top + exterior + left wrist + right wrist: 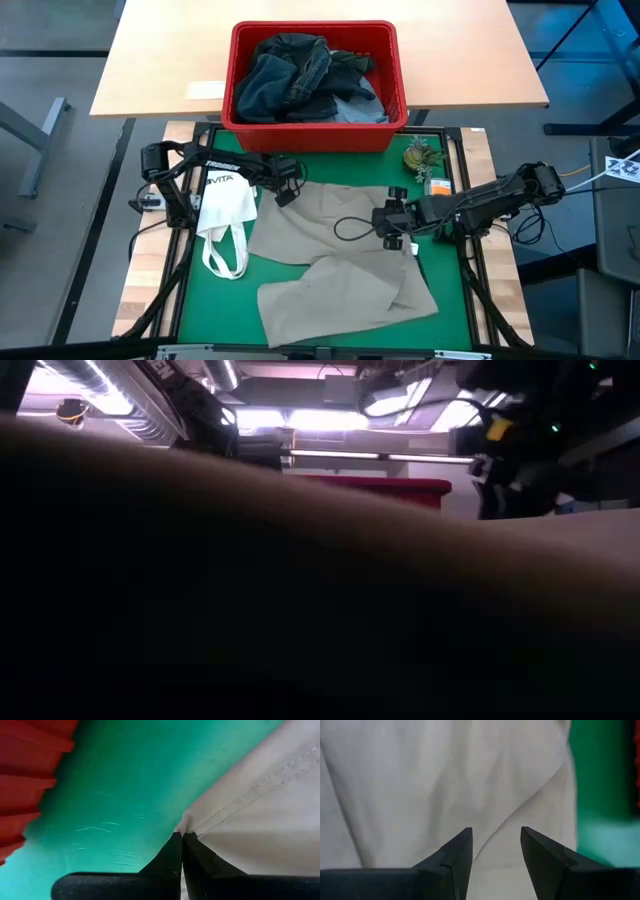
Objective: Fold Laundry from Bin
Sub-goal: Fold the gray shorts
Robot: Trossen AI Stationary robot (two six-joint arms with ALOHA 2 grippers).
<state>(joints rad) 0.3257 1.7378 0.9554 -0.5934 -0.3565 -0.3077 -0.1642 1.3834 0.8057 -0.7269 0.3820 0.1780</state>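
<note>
Left gripper (pixel 181 837) is pinching the beige trousers' (pixel 330 235) eleven o'clock corner; right gripper (pixel 496 845) is hovering open at three o'clock.

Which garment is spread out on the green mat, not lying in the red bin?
The beige trousers. They are the only garment on the green mat; the dark jeans and the other garments are heaped in the red bin.

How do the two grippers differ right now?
The left gripper is shut on the edge of the beige trousers; the right gripper is open and holds nothing. The left is at the trousers' corner near the bin; the right is above their middle. Both are over the trousers.
</note>
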